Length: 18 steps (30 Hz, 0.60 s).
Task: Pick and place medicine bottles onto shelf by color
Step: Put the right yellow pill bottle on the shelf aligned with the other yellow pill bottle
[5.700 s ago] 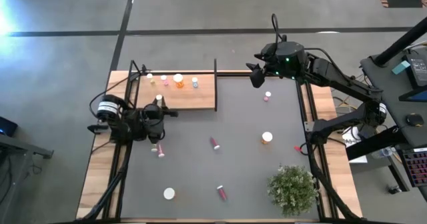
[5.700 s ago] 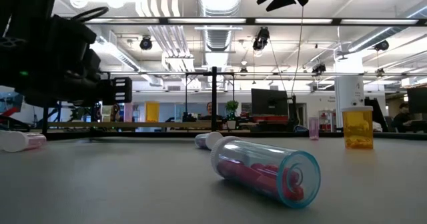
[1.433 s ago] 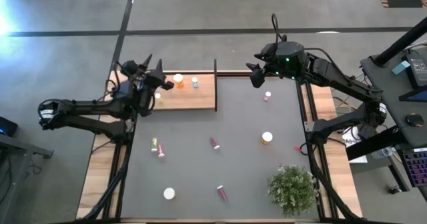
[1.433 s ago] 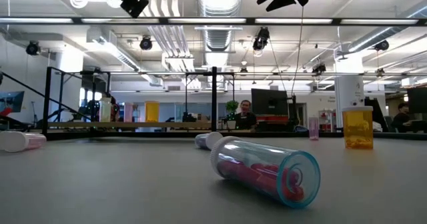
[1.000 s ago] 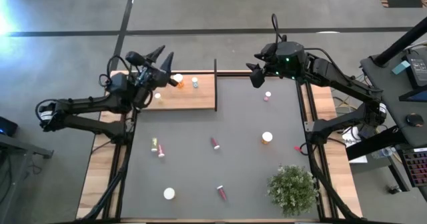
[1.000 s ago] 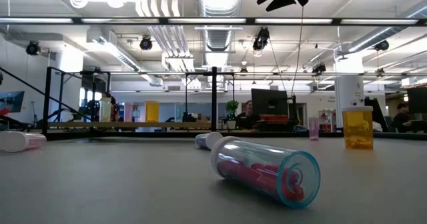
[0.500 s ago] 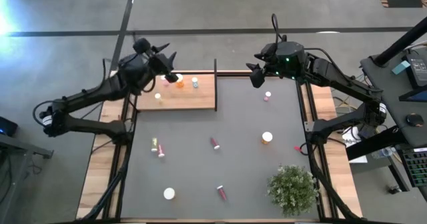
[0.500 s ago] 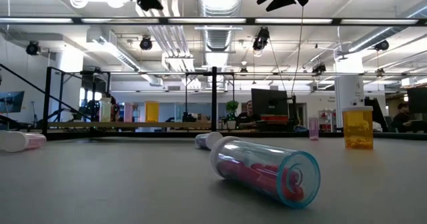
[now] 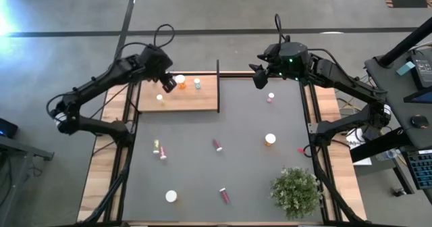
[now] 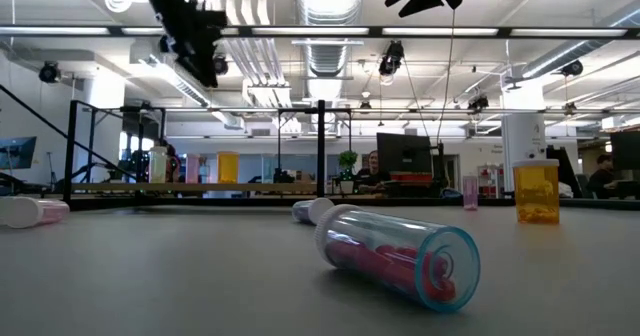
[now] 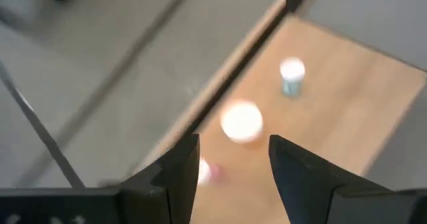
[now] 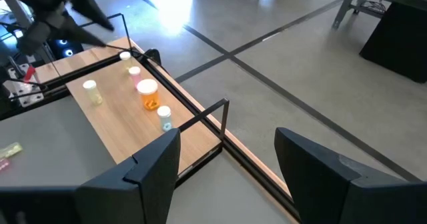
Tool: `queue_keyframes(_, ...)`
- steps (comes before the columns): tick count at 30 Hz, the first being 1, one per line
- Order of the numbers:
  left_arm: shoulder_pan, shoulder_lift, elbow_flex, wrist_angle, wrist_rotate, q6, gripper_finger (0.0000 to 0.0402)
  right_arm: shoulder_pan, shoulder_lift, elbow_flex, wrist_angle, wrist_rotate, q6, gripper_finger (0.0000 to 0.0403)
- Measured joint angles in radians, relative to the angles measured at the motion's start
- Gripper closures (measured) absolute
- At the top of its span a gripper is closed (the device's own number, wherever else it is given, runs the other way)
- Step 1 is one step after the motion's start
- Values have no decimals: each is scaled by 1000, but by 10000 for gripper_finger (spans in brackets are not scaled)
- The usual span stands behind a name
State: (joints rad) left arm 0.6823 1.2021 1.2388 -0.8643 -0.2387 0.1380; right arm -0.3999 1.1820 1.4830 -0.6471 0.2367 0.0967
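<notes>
Five bottles [image 9: 181, 82] stand on the shelf [image 9: 202, 100]; seven wait on the surface [image 9: 243, 153]. My left fingers [image 9: 167, 85] hover empty and parted over the shelf's back edge; my right fingers [image 9: 258, 78], partly open, wait at the surface's far edge

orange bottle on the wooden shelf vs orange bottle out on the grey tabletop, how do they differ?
The orange white-capped bottle on the light-wood shelf stands among other small bottles on the shelf, close by the left gripper. The orange white-capped bottle on the grey tabletop stands alone, not yet shelved, with no gripper near. Both stand upright with white caps and look similar in size.
</notes>
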Motion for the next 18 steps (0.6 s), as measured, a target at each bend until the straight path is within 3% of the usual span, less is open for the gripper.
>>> queue_keyframes(8,79,75,8,-188,128,-295,237,0,0,0,0,0,0,170)
queue_keyframes(18,90,141,-2,-307,123,-522,219,0,0,0,0,0,0,170)
